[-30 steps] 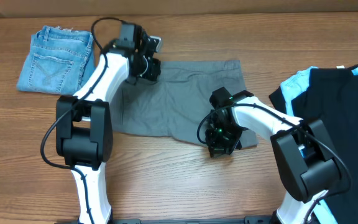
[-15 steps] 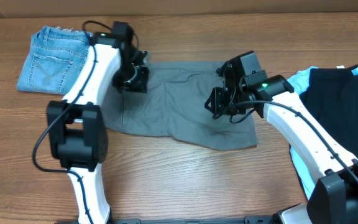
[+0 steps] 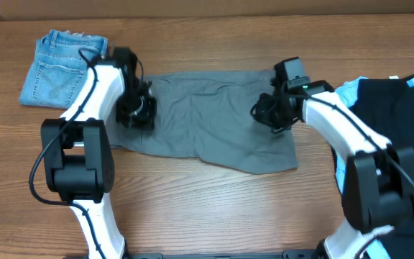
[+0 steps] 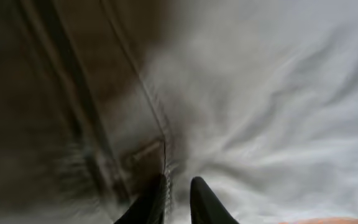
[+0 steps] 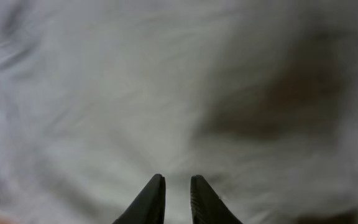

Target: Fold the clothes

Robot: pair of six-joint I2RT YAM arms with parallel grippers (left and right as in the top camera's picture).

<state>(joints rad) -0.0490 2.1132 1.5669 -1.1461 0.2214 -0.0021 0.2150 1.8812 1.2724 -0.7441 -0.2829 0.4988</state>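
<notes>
The grey shorts [image 3: 207,119] lie spread flat across the middle of the table. My left gripper [image 3: 136,115] presses down on their left end. In the left wrist view its jaws [image 4: 178,180] stand nearly together on a stitched seam, and creases in the cloth [image 4: 260,93] fan out from the tips. My right gripper [image 3: 268,114] hovers over the shorts' right edge. In the right wrist view its narrow jaws [image 5: 177,178] are slightly apart above the blurred grey cloth [image 5: 104,93].
Folded blue denim shorts [image 3: 63,68] lie at the back left, just beyond the left arm. A black garment [image 3: 401,137] over light-blue fabric [image 3: 340,97] fills the right side, close to the right arm. Bare wood shows along the front.
The left gripper slid from the shorts' top-left corner down and leftward, and the cloth's left edge stretched out with it. The right gripper rose from the bottom-right corner to the right edge.
</notes>
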